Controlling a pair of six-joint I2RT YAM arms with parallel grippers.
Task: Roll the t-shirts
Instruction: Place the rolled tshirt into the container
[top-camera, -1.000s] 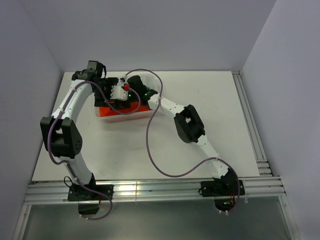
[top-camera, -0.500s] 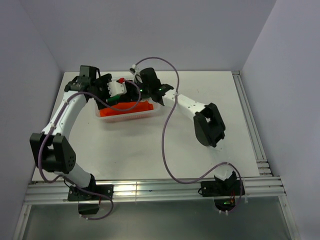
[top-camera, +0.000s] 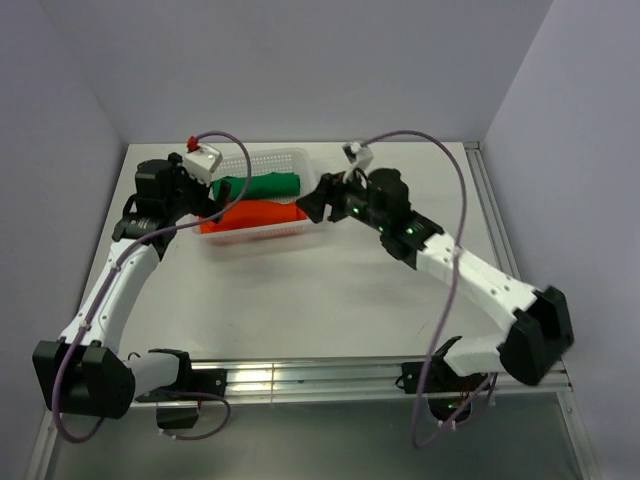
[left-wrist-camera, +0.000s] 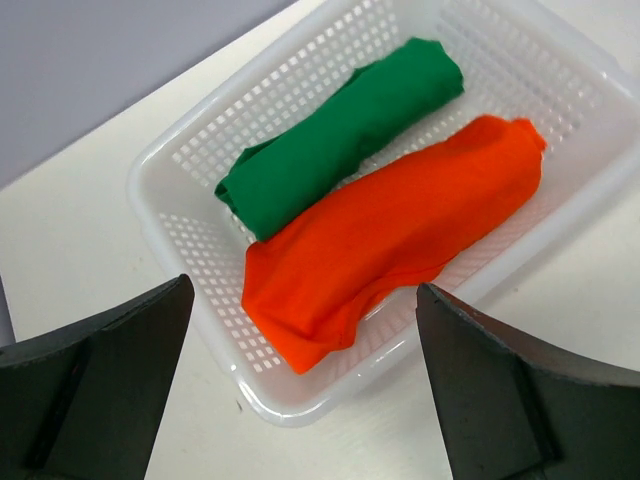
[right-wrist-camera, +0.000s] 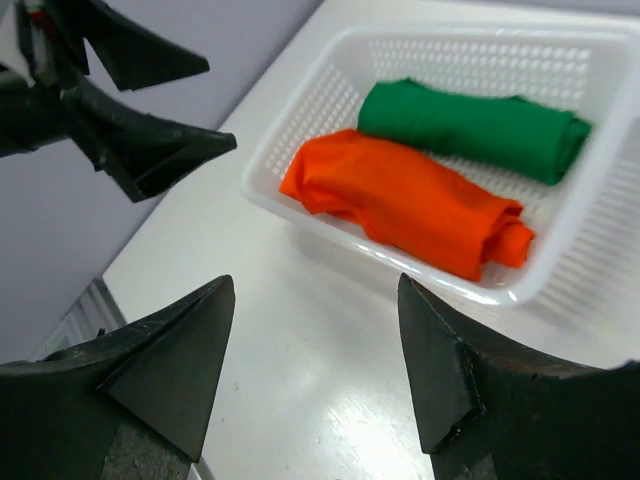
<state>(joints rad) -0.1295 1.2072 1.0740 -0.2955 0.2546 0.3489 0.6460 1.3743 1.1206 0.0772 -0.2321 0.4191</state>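
Left hand (left-wrist-camera: 302, 300) gapes wide and empty, its fingers cut off by the frame. The orange t-shirt (left-wrist-camera: 400, 230) and green t-shirt (left-wrist-camera: 340, 130) lie side by side in the basket (left-wrist-camera: 180, 200) just beyond. Right hand (right-wrist-camera: 315, 287), parted and empty, faces them across the desk (right-wrist-camera: 300, 380). Overhead, fingertips are hard to make out.

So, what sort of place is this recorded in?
Probably a lab robot cell, not a home: a white table boxed in by plain walls, with an aluminium rail along its near edge.
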